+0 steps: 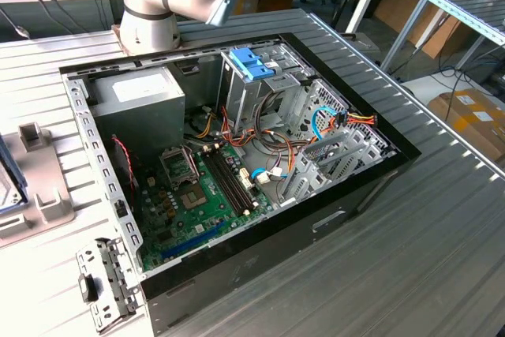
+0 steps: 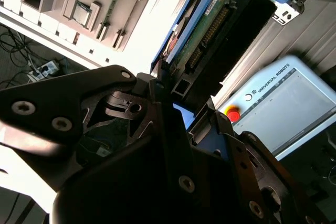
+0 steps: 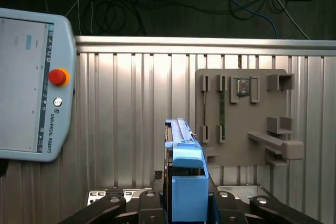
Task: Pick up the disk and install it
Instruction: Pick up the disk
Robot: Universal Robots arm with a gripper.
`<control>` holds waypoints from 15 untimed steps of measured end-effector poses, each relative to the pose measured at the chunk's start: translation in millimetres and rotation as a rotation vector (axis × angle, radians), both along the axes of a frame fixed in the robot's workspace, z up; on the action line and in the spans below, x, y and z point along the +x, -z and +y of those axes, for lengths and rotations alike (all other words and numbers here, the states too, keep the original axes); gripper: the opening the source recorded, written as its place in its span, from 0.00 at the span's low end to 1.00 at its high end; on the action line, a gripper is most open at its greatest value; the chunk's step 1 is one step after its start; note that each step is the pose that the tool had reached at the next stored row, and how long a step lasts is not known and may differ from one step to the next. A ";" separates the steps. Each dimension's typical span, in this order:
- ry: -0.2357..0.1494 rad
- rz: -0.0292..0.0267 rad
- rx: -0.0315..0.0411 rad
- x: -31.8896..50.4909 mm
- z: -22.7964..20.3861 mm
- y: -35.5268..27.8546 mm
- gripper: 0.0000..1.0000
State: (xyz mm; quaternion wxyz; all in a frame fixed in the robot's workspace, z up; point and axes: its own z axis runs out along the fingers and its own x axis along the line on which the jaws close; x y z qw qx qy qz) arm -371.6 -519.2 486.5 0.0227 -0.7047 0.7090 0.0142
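- Black metal two-finger tool (image 3: 187,211): clamped on the disk, one finger on each flat side.
- Flat grey rectangular hard disk in light-blue plastic carrier rails with a blue end tab (image 3: 187,179): held on edge, clear of the bench, over bare ribbing between pendant and fixture.
- Silver ribbed metal bench (image 3: 131,108).
- Grey teach pendant with red stop button (image 3: 31,87): flat, near a bench edge.
- Beige plastic parts fixture (image 3: 244,114): flat, near the same edge.
- Open black desktop computer case (image 1: 355,195): mid-bench, green motherboard (image 1: 197,195) exposed, tall metal drive cage (image 1: 241,96) inside.
- Step, as judged: pick-up done, disk in carry, not yet installed.
- Install judged to need the rails squared to a cage bay.
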 end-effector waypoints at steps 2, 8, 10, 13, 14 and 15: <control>0.000 0.0000 0.0000 1.5 -0.1 0.1 0.37; 0.000 0.0000 0.0000 23.8 -1.1 1.0 0.37; 0.000 0.0000 0.0000 28.0 -1.2 1.2 0.37; 0.000 0.0000 0.0000 31.0 -1.3 1.2 0.37; 0.000 -0.0001 0.0001 32.0 -1.3 1.3 0.37; 0.000 0.0000 0.0000 32.7 -1.3 1.3 0.37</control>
